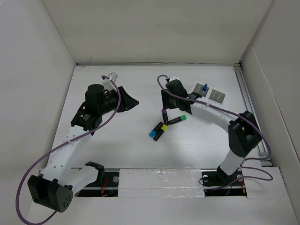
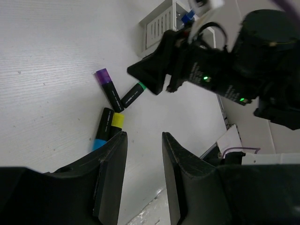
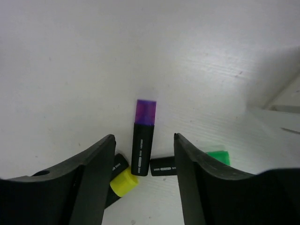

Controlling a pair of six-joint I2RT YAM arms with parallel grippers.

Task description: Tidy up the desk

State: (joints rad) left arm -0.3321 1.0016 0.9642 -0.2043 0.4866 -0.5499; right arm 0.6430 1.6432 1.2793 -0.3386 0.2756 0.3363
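White and matte, the desk (image 1: pixel 126 150) lies flat beneath my right gripper (image 3: pixel 143 137) and runs out well past it on every side. Four markers lie loose on it under me. The purple-capped marker (image 3: pixel 143 138) lies straight below, between my two fingers and pointing away from my wrist. The green-capped marker (image 3: pixel 218 157) lies crosswise just behind it, its cap showing past my right-hand finger. The yellow-capped marker (image 3: pixel 123 180) sits close to my left-hand finger, with the blue-capped marker (image 1: pixel 153 132) alongside it, farther from my base.

My jaws stand wide apart and hold nothing. I judge this the approach before a pick: purple is lined up but not yet reached. Next I must drop straight down and close across its barrel without nudging green, then carry it towards the slotted organiser (image 1: pixel 216 95) behind my wrist.

My left gripper (image 2: pixel 144 138) hangs off to my side, open and empty.
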